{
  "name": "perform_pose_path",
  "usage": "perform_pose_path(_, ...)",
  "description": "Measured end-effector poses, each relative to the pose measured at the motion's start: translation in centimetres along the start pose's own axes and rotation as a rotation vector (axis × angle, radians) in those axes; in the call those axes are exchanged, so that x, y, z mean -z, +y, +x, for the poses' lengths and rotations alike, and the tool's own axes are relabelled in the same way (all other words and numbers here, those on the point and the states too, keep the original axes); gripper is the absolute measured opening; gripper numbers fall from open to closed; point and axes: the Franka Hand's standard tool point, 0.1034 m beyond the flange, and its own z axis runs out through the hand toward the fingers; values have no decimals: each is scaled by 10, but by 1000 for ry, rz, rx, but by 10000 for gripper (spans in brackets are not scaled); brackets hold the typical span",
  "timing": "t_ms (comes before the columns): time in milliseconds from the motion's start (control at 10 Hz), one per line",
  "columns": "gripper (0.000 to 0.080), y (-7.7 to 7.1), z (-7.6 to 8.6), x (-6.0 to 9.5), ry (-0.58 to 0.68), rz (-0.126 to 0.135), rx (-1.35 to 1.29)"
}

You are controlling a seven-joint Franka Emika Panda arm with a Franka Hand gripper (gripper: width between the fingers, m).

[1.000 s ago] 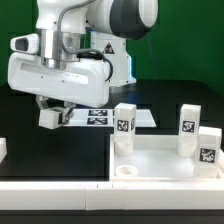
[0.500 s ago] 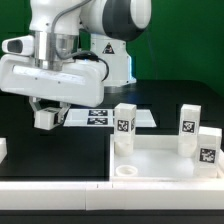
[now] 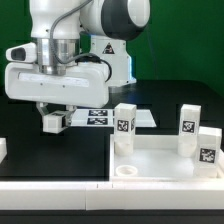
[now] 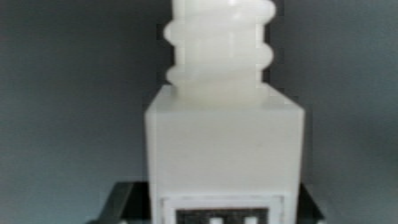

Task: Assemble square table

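— What is held by the gripper (image 3: 55,117)?
— A short white block leg (image 3: 54,122) is clasped between the fingers and is kept clear of the black counter (image 3: 40,150), above its part toward the exterior view's left. In the wrist view the same leg (image 4: 222,150) is seen close up: a square white body with a ribbed, screw-like stem at one end and a black-and-white tag at the other.

— Where is the square table top (image 3: 165,158) found?
— It is laid flat near the counter's front edge, toward the exterior view's right. A raised rim is seen around it, and a round hole (image 3: 127,172) is seen at its near corner.

— Are other legs seen?
— Three tagged legs are stood upright at the top: one (image 3: 124,126) at its far corner toward the exterior view's left, and two (image 3: 187,126) (image 3: 207,150) along the opposite side.

— And behind the held leg?
— The marker board (image 3: 105,117) is laid flat on the counter, just beyond the gripper.
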Motion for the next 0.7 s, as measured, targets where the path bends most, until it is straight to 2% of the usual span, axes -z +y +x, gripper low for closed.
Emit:
perform_pose_path(200,591,0,0,0,0,0,-1)
perform_pose_path(300,591,-5,-5,-1,-53,30,-34)
perform_pose_path(400,638,-13,-5,5,-165,91,-73)
perform_pose_path(500,638,-15,8,15,-220,120,-91)
perform_pose_path(600,647,-17,13,20,-314,142,-96)
perform_pose_path(700,649,-14,19,20,-415,145,-85)
